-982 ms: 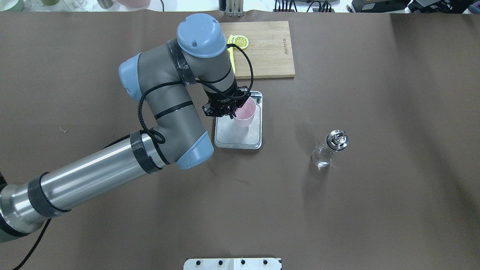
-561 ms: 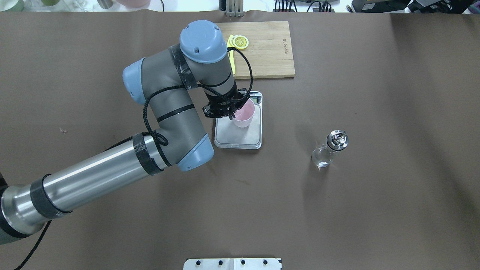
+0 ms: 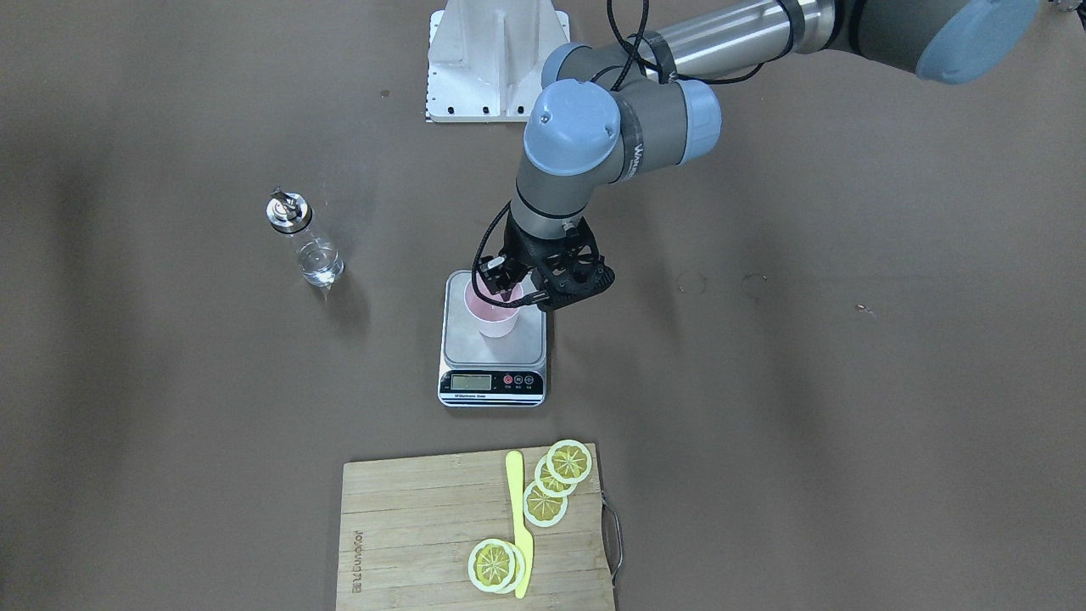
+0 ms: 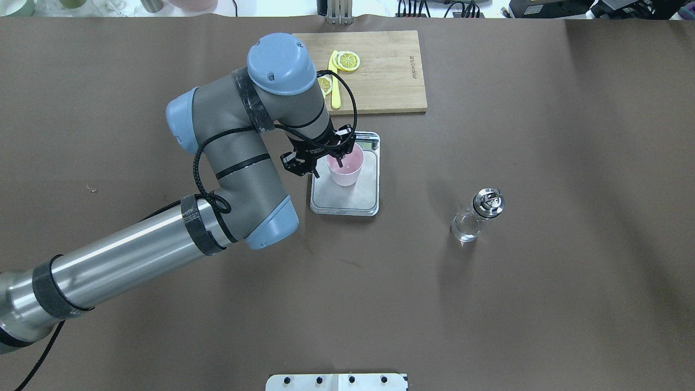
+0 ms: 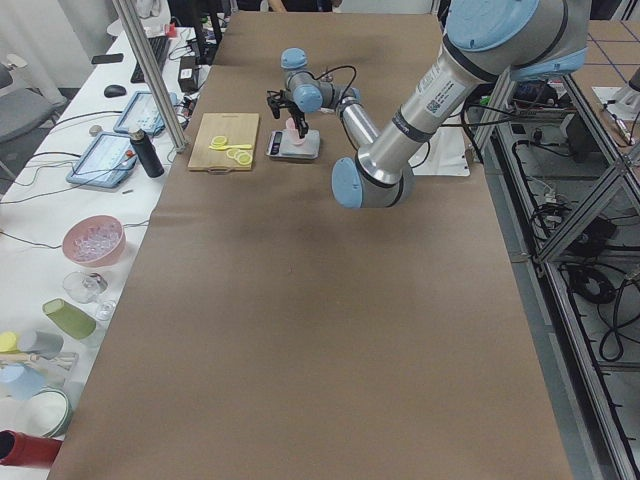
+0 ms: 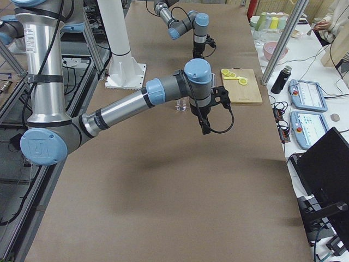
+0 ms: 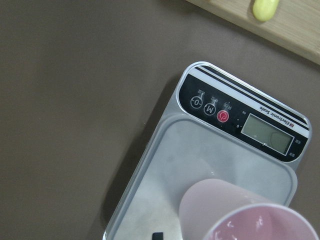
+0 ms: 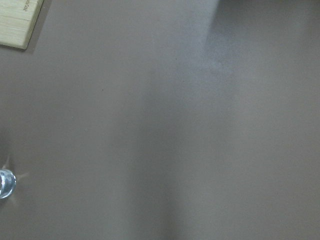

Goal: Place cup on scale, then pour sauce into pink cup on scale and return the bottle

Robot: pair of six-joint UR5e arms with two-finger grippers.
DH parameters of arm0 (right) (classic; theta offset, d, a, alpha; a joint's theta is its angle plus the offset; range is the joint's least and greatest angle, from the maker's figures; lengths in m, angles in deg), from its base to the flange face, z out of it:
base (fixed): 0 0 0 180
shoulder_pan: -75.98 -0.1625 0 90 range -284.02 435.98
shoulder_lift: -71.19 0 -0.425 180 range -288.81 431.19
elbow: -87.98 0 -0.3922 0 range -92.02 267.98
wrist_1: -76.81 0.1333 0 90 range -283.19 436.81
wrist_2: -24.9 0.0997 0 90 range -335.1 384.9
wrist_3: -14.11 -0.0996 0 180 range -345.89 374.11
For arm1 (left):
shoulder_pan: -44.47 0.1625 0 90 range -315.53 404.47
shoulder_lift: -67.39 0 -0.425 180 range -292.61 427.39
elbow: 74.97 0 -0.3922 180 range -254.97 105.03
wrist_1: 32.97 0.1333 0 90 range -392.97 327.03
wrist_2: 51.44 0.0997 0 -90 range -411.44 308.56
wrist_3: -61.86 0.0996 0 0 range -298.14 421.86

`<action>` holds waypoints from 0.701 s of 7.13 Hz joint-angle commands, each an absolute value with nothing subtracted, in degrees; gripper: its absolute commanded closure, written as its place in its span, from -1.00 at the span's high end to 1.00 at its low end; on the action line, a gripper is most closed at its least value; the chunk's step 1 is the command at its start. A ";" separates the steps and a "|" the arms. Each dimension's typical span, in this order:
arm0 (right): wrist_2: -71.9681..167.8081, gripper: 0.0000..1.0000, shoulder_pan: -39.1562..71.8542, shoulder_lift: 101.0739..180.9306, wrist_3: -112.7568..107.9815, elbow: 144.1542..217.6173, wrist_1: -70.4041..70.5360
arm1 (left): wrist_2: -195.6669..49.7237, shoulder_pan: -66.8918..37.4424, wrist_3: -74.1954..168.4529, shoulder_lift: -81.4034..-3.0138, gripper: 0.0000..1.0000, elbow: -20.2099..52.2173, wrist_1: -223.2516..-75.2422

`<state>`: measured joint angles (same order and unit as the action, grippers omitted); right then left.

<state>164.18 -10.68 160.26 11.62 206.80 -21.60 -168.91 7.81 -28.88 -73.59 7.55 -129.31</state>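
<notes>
Observed: the small pale pink tapered plastic cup (image 4: 344, 168) stands upright on the steel platform of the flat silver-grey digital scale (image 4: 353, 202). My left tool (image 4: 326, 166) hangs at the cup's rim, its fingers apart and straddling one wall; I judge that nothing is gripped. The right tool (image 6: 204, 124) is wide open and holds nothing. The small clear glass bottle (image 4: 470, 221) with the metal pourer cap stands upright on the brown counter (image 4: 516, 304), well apart from the scale.

Assessment: the cup is light and easily tipped. The bottle is rigid, smooth and breakable. I would grip its glass body, below the cap.
</notes>
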 commanded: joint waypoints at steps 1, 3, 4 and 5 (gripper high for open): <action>164.82 1.00 -9.37 160.40 9.11 213.10 -20.92 | -171.56 5.20 -28.84 -69.67 0.97 13.33 -129.03; 160.90 0.98 -3.94 161.10 -3.29 216.90 -8.63 | -175.27 1.60 -27.80 -61.85 0.97 21.50 -128.94; 160.34 0.87 1.31 163.54 -15.30 216.48 4.43 | -175.62 0.62 -24.66 -58.77 0.97 24.58 -127.55; 157.12 0.98 5.19 166.35 -22.46 216.65 14.57 | -175.63 -0.43 -22.45 -57.17 0.97 26.35 -126.15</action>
<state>160.09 0.28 163.44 -12.41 216.40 1.92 -175.30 0.88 -25.12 -59.84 23.53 -127.62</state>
